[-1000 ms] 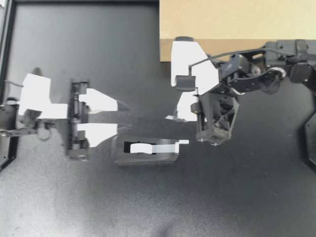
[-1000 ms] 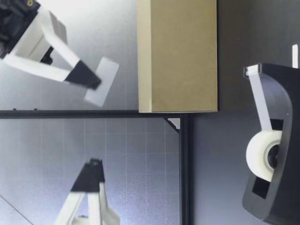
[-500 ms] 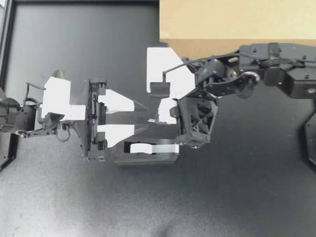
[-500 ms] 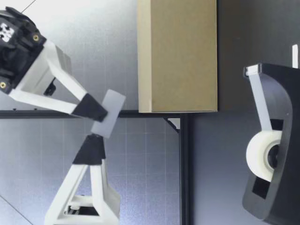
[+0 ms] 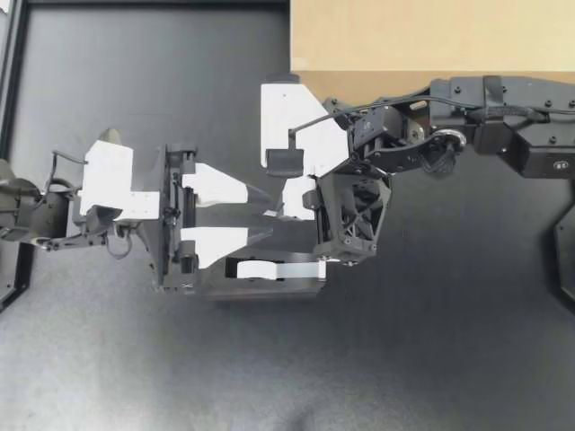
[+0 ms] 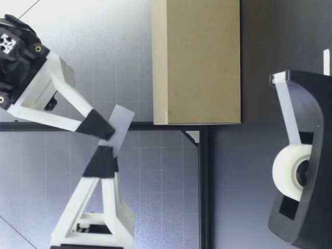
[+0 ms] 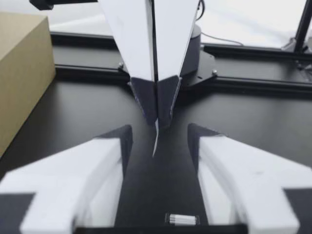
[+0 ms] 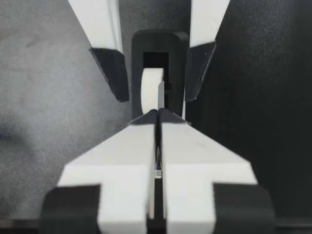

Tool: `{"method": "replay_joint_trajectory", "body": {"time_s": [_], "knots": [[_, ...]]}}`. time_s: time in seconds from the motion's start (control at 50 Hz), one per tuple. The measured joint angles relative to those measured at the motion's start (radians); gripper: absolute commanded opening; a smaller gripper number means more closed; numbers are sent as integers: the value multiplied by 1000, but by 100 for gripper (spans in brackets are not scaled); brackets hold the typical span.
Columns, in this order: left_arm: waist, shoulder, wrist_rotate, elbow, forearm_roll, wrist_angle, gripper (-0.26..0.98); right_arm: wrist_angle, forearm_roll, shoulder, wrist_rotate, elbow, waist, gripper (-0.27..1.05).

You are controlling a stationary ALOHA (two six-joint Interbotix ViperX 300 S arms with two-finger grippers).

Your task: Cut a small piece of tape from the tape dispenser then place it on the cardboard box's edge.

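My left gripper [image 5: 267,213], white-fingered with dark tips, holds its jaws spread and level, aimed at my right gripper [image 5: 286,206]. Just at the tips of the left jaws, touching neither, sits the short whitish strip of cut tape [image 6: 121,126], thin edge toward them. Its long axis lies near level, slightly tilted, with the free end pointing at the left jaws. The right jaws are pressed together, pinching the strip above the black tape dispenser [image 5: 260,289]. The brown cardboard box [image 5: 431,40] stands off to the far side of them. This looks like a mid-air handover. Next, the left jaws must close squarely on the free end before the right ones let go.
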Motion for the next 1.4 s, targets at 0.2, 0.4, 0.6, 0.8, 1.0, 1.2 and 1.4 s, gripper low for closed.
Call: {"method": "replay_joint_trajectory", "body": {"time_s": [0.2, 0.4, 0.6, 0.8, 1.0, 1.2, 1.4], "knots": [[-2, 9, 0, -8, 0, 0, 23, 0, -2, 0, 0, 0, 0, -8], [-2, 12, 0, -11, 0, 0, 2, 2, -2, 0, 0, 0, 0, -8], [0, 12, 0, -8, 0, 0, -8, 8, -3, 0, 0, 0, 2, -8], [-2, 12, 0, -6, 0, 0, -8, 8, -3, 0, 0, -2, 2, -8], [-2, 12, 0, -6, 2, 2, -8, 11, -3, 0, 2, -2, 2, 1], [-2, 11, -8, -8, 2, 2, -8, 12, -3, 2, 6, -2, 2, 33], [-3, 12, -11, -5, 3, 2, -8, 5, -5, 8, 5, 0, 3, 42]]}}
